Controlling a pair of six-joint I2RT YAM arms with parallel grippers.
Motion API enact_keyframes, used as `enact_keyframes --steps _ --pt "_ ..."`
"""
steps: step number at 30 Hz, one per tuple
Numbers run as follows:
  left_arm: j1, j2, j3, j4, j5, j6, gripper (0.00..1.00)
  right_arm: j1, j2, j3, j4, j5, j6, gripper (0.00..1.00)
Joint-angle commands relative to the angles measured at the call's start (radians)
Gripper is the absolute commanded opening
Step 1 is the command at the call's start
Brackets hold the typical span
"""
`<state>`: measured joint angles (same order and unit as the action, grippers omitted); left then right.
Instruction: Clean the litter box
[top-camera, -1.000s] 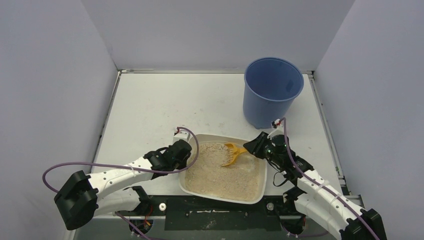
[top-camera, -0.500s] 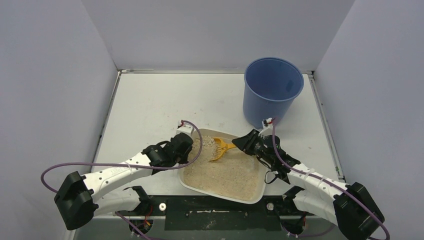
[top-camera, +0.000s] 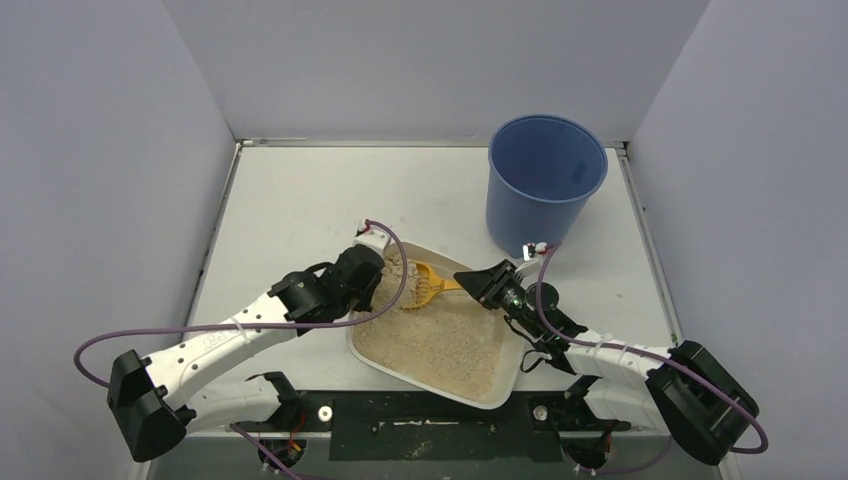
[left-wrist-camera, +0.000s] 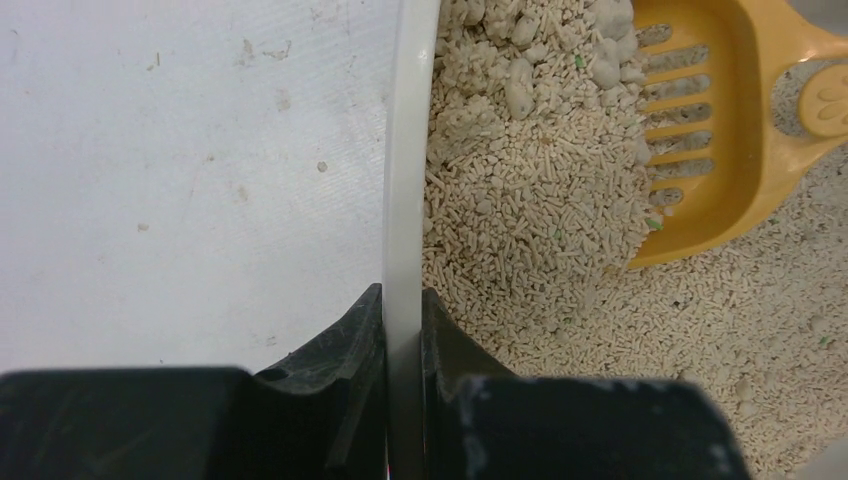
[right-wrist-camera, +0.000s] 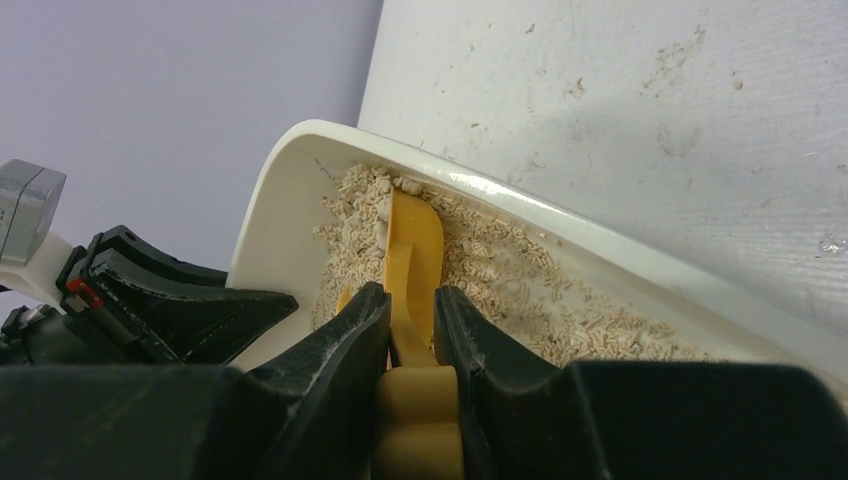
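Litter box: the litter box (top-camera: 514, 352) lies at the near middle of the bench (top-camera: 300, 205), between my two arms and skewed to the bench's near edge.
Left end effector: my left end effector (left-wrist-camera: 403, 318) is clamped on the box's left rim, one finger outside over the bench and one inside over the litter (left-wrist-camera: 520, 210).
Right end effector: my right end effector (right-wrist-camera: 410, 300) is closed on the handle of the orange scoop (right-wrist-camera: 415, 240), whose blade points into the far left corner of the box.
Only the top view shows: the blue bucket (top-camera: 545, 185) standing upright at the far right of the bench, apart from the box, and the box's whole outline.
My left wrist view shows best: the scoop's slots, litter heaped in its bowl and against the rim, with larger pale clumps at the top of the heap.
Only my right wrist view shows: the handle pinched between my fingers, and the bare inner wall of the corner above the litter.
Edges: the far rim is a smooth rounded lip. Whether the gripped side is lifted off the bench, I cannot tell.
Open room: bare bench lies left of and beyond the box, and the enclosure walls close off the left, far and right sides.
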<state>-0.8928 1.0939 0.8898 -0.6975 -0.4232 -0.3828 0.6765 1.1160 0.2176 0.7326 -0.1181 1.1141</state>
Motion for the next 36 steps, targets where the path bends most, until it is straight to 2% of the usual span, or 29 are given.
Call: enact_keyframes --steps 1,3,4,6,9,12,15,17,21,23,26,29,31,32,34,36 --pt "-0.023 -0.067 0.163 0.182 0.07 0.081 0.0 0.043 0.053 -0.079 0.117 -0.031 0.012 0.0" --pt "-0.023 -0.072 0.185 0.173 0.068 0.086 0.0 0.044 0.077 -0.067 0.101 -0.062 0.013 0.0" --pt "-0.023 -0.075 0.195 0.168 0.067 0.09 0.0 0.042 0.065 -0.089 0.107 -0.03 0.035 0.0" --pt "-0.023 -0.083 0.21 0.16 0.058 0.096 0.0 0.051 0.053 -0.142 0.194 0.011 0.073 0.0" --pt "-0.023 -0.086 0.231 0.151 0.049 0.105 0.0 0.062 0.109 -0.101 0.213 -0.067 0.054 0.0" --pt "-0.023 -0.091 0.248 0.152 0.054 0.111 0.0 0.064 0.124 -0.175 0.309 0.017 0.121 0.0" --pt "-0.023 -0.097 0.259 0.156 0.054 0.117 0.0 0.073 0.179 -0.121 0.319 -0.082 0.085 0.0" --pt "-0.023 -0.097 0.273 0.156 0.056 0.123 0.0 0.062 0.165 -0.183 0.346 0.016 0.148 0.0" --pt "-0.023 -0.098 0.292 0.165 0.054 0.14 0.0 0.088 0.213 -0.127 0.366 -0.082 0.1 0.0" --pt "-0.023 -0.093 0.304 0.158 0.056 0.142 0.0 0.065 0.191 -0.193 0.378 0.023 0.173 0.0" --pt "-0.023 -0.091 0.298 0.168 0.062 0.141 0.0 0.126 0.233 -0.102 0.363 -0.061 0.114 0.0" --pt "-0.024 -0.083 0.307 0.166 0.069 0.138 0.0 0.09 0.235 -0.188 0.357 0.048 0.218 0.0" --pt "-0.024 -0.088 0.302 0.177 0.069 0.139 0.0 0.107 0.273 -0.156 0.442 -0.013 0.203 0.0" --pt "-0.024 -0.088 0.302 0.179 0.069 0.14 0.0 0.125 0.289 -0.124 0.433 -0.043 0.186 0.0" --pt "-0.024 -0.081 0.313 0.169 0.07 0.142 0.0 0.107 0.29 -0.153 0.406 0.006 0.197 0.0" --pt "-0.025 -0.085 0.311 0.174 0.075 0.143 0.0 0.076 0.302 -0.194 0.468 0.035 0.229 0.0"
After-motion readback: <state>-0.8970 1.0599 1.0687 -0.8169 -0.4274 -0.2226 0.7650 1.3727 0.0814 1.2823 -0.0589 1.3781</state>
